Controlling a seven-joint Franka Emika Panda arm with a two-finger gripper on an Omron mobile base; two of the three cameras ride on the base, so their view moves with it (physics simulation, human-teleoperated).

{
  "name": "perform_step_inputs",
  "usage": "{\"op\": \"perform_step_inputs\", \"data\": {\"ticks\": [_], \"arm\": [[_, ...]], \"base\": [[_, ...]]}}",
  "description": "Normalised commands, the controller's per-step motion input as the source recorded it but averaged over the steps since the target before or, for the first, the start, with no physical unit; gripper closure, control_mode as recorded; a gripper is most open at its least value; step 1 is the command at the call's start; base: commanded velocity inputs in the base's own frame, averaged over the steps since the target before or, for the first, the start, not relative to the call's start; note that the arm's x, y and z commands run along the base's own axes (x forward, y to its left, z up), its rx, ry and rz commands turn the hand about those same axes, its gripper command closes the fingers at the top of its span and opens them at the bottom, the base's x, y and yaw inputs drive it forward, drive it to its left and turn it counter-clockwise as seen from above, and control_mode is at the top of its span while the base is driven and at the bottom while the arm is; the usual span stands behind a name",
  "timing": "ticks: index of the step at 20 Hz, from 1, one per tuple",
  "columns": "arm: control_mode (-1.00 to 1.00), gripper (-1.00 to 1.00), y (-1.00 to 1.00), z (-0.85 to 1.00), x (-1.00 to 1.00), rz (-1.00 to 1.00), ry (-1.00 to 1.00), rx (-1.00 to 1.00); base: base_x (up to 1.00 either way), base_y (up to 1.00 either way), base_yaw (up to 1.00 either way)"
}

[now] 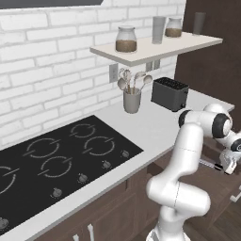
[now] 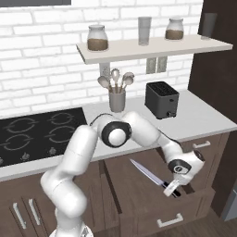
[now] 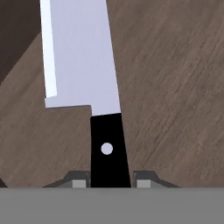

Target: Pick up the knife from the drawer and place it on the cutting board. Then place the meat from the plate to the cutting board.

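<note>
Dark brown wood of the open drawer (image 2: 139, 185) lies under the knife (image 2: 149, 175), which rests on the drawer floor with its blade pointing back toward the counter. The gripper (image 2: 172, 189) is clenched on the black handle (image 3: 109, 151) around its middle, the fingertips (image 3: 78, 180) pressing either side. Held mid-handle, the knife could pivot or slip on lifting, and its tip might catch the drawer's rear edge.
</note>
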Motion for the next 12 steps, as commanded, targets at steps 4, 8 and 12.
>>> {"op": "perform_step_inputs", "data": {"ticks": [4, 8, 12], "arm": [[-1.0, 1.0, -0.1, 0.99, 0.0, 0.2, 0.0, 0.02], [-1.0, 1.0, 0.01, 1.0, 0.0, 0.17, 0.0, 0.0], [-1.0, 1.0, 0.21, 1.0, 0.0, 0.03, 0.0, -0.08]], "base": [[0.0, 0.0, 0.0], [0.0, 0.0, 0.0], [0.0, 0.0, 0.0]]}}
